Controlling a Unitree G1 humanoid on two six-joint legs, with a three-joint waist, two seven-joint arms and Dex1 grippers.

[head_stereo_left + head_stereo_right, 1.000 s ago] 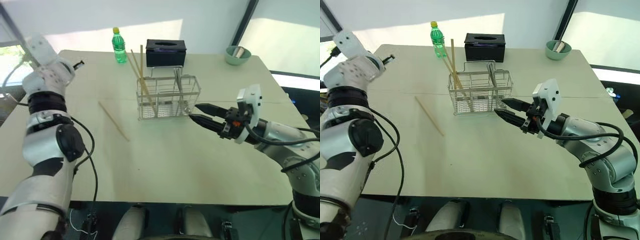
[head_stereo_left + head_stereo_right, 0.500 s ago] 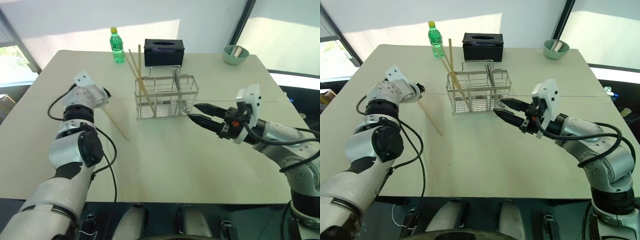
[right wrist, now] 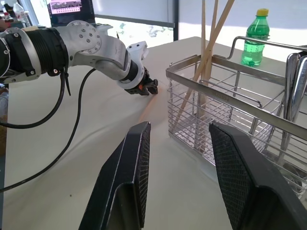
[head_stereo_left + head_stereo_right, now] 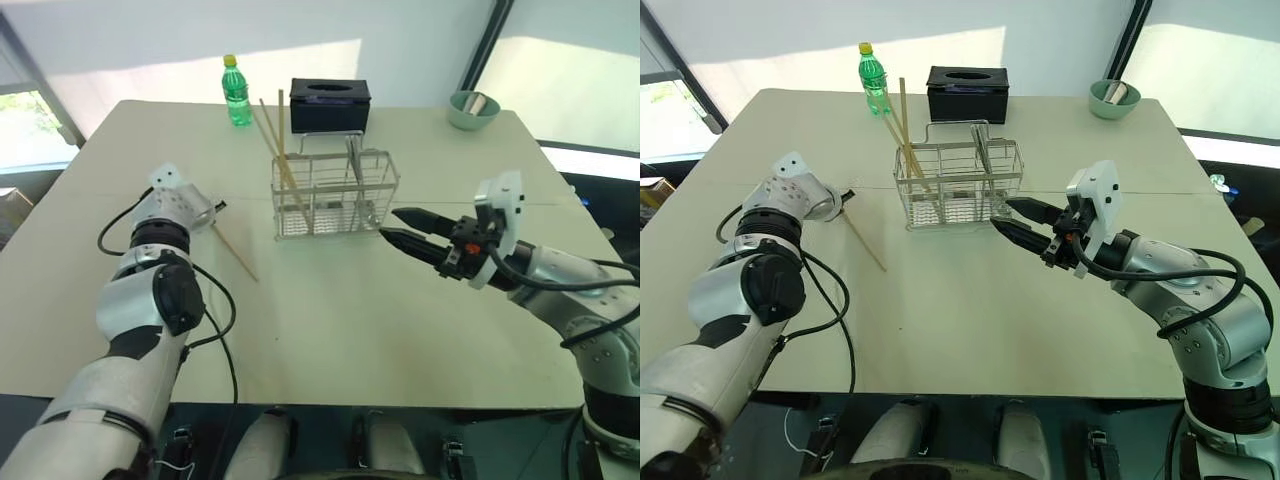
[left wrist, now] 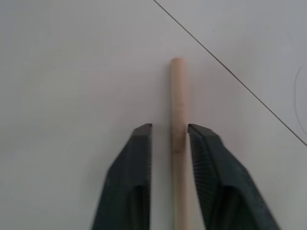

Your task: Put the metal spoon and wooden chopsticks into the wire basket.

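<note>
One wooden chopstick (image 4: 233, 250) lies loose on the table, left of the wire basket (image 4: 335, 195). My left gripper (image 4: 218, 207) is down at its far end. In the left wrist view that gripper (image 5: 169, 132) is closing on the stick (image 5: 177, 100), which presses against one finger. Three more wooden chopsticks (image 4: 281, 150) lean in the basket's left compartment. The metal spoon (image 3: 293, 91) stands in the right compartment. My right gripper (image 4: 395, 226) hovers open and empty just right of the basket, pointing at it.
A green bottle (image 4: 237, 92) and a black tissue box (image 4: 331, 105) stand behind the basket. A pale green bowl (image 4: 474, 110) sits at the far right corner. The table's near half is bare.
My left arm came down from high at the far left to the table, onto the loose chopstick's far end, and is closing there. The right arm has stayed still.
</note>
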